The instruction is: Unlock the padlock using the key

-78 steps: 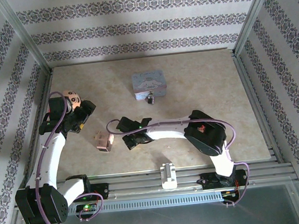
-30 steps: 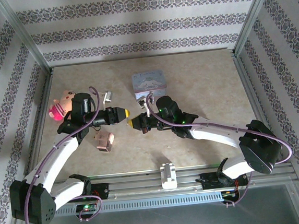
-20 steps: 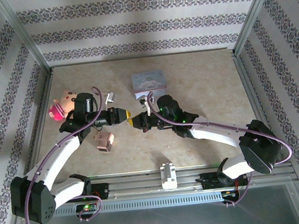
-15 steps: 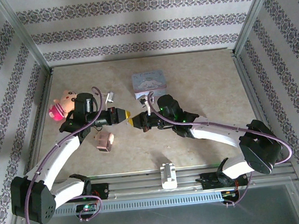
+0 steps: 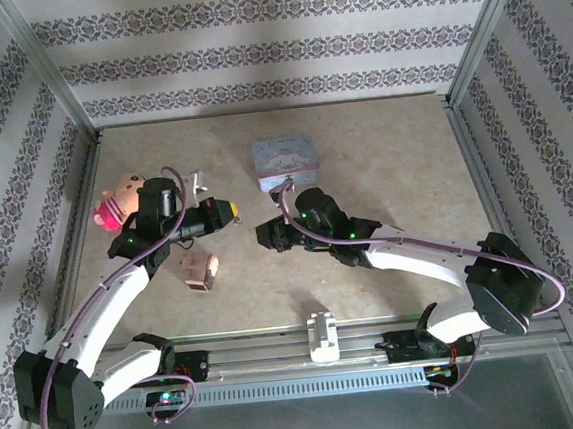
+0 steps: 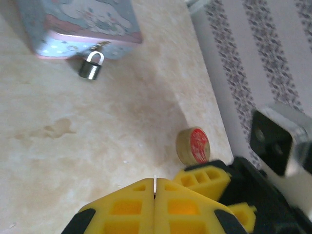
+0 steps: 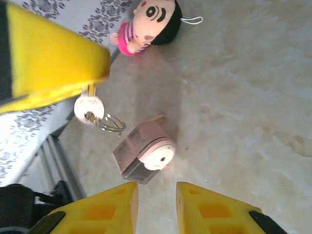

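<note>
The left jaws are pinched shut on the key (image 7: 89, 107). In the right wrist view it hangs below the yellow finger with its round head and a wire ring (image 7: 112, 123) free. That suggests the blade is the part being gripped, though I cannot tell for certain. The padlock (image 6: 91, 67) hangs by its shackle from the clasp on the near wall of the pale-blue tin (image 6: 83, 22), which stands toward the far edge of the surface (image 5: 390, 135), about midway along it. The lock's body appears to rest on the surface just in front of the tin. From the left wrist, the lock lies ahead of the closed fingertips and off to their left, well apart from them. Its long axis runs from the shackle at the tin down toward the near edge, leaning slightly. The keyhole is not visible, but it probably sits in the end that faces the arms. The right jaws stand narrowly apart with nothing between them, aimed toward the left edge with a pink block (image 7: 144, 152) beyond them. The right arm (image 5: 400, 250) lies nearer the lock and looks better placed to take the key to it. The coming move depends on the right jaws closing on the key before the left jaws let go of it.
</note>
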`<act>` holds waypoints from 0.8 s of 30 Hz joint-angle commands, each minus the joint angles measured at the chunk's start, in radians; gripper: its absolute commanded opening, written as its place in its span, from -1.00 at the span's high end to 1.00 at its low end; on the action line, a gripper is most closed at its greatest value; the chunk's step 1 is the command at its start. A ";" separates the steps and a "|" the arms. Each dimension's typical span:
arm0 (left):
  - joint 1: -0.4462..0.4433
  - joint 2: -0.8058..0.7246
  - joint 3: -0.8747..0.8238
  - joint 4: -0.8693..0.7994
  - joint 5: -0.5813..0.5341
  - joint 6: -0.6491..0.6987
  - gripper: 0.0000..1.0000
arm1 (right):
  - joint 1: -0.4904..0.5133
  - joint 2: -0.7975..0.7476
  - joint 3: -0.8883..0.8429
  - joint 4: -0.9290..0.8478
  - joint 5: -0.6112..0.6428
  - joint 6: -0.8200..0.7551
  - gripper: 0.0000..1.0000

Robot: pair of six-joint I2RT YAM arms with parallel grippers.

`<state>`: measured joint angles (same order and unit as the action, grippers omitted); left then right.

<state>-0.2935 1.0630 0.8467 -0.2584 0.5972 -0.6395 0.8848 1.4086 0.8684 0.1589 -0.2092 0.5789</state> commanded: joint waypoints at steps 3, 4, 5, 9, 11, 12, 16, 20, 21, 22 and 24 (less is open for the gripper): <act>-0.017 -0.012 0.095 -0.208 -0.224 -0.086 1.00 | 0.054 0.006 0.094 -0.073 0.211 -0.086 0.52; -0.017 -0.009 0.110 -0.239 -0.248 -0.095 1.00 | 0.060 0.017 0.104 -0.069 0.219 -0.095 0.53; -0.017 -0.004 0.127 -0.276 -0.281 -0.110 1.00 | 0.068 0.029 0.117 -0.070 0.226 -0.105 0.57; -0.018 0.028 0.159 -0.331 -0.306 -0.167 1.00 | 0.119 0.074 0.170 -0.069 0.307 -0.167 0.51; -0.019 0.048 0.164 -0.336 -0.292 -0.182 1.00 | 0.143 0.092 0.198 -0.075 0.344 -0.203 0.45; -0.018 0.058 0.170 -0.343 -0.290 -0.186 1.00 | 0.150 0.102 0.211 -0.075 0.354 -0.226 0.43; -0.018 0.072 0.189 -0.360 -0.296 -0.197 1.00 | 0.174 0.141 0.258 -0.077 0.383 -0.297 0.25; -0.019 0.071 0.200 -0.372 -0.304 -0.204 1.00 | 0.208 0.181 0.299 -0.080 0.431 -0.375 0.24; -0.019 0.072 0.203 -0.374 -0.303 -0.205 1.00 | 0.213 0.192 0.309 -0.082 0.441 -0.391 0.23; -0.019 0.073 0.204 -0.375 -0.302 -0.207 1.00 | 0.219 0.202 0.319 -0.082 0.445 -0.402 0.23; -0.019 0.072 0.206 -0.376 -0.299 -0.210 1.00 | 0.224 0.228 0.341 -0.086 0.445 -0.423 0.21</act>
<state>-0.2955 1.1397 1.0214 -0.5930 0.3088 -0.8253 1.0954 1.6039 1.1618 0.0788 0.1898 0.2306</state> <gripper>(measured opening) 0.054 0.392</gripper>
